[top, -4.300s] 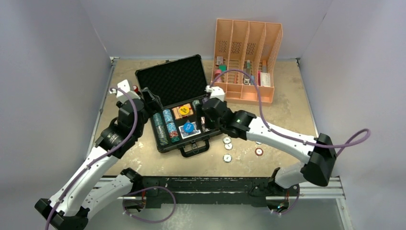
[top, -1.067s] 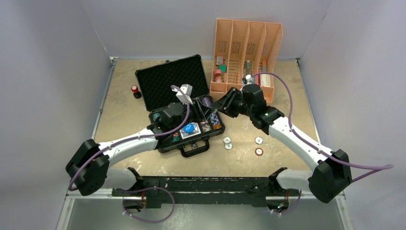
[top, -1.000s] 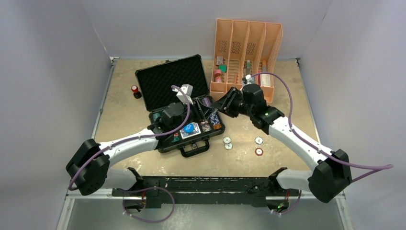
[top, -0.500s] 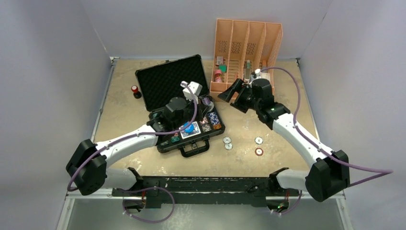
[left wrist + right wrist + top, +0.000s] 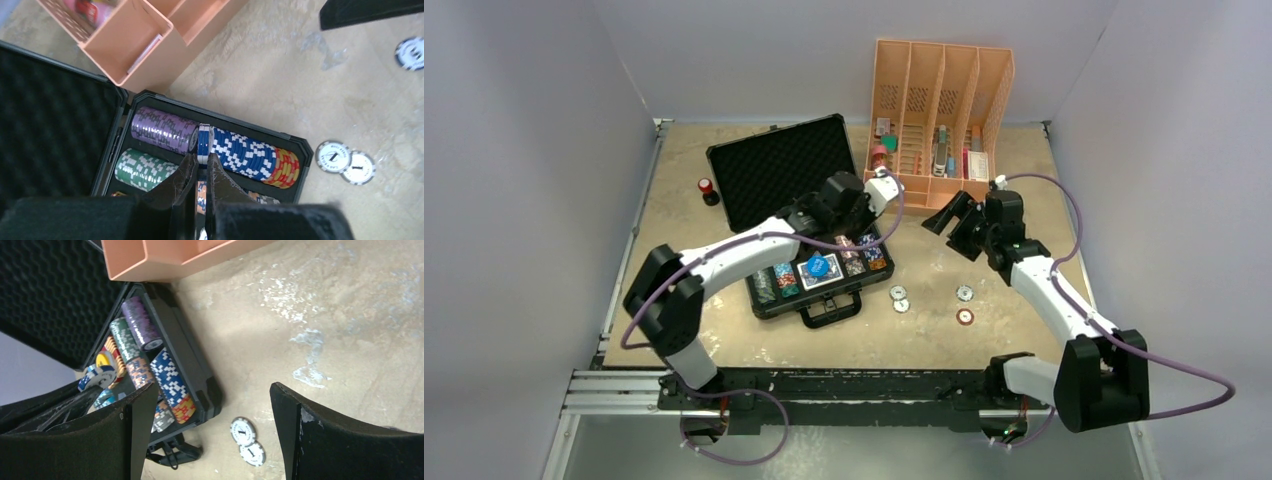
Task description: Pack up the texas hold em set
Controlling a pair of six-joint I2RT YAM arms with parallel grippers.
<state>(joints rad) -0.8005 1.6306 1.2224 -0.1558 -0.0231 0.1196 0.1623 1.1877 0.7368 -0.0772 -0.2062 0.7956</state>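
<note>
The briefcase (image 5: 774, 172) is lying open mid-table (image 5: 864, 338), lid leaning toward the far side and chips sitting on edge in rows in its tray. The left fingers (image 5: 183, 179) are reaching into the far right corner and appear to be pinching a blue-and-white chip (image 5: 203, 142) that is standing between the purple stack (image 5: 160, 131) and the blue stack (image 5: 240, 150). The right fingers (image 5: 310, 440) are spread wide, holding nothing, hovering just right of the case. Two white discs (image 5: 899, 298) are lying flat and touching beside the case, with two more further right. They are probably stiff, smooth and light. Lying flat, they are offering little edge, so pinching across the rim is looking the best hold.
</note>
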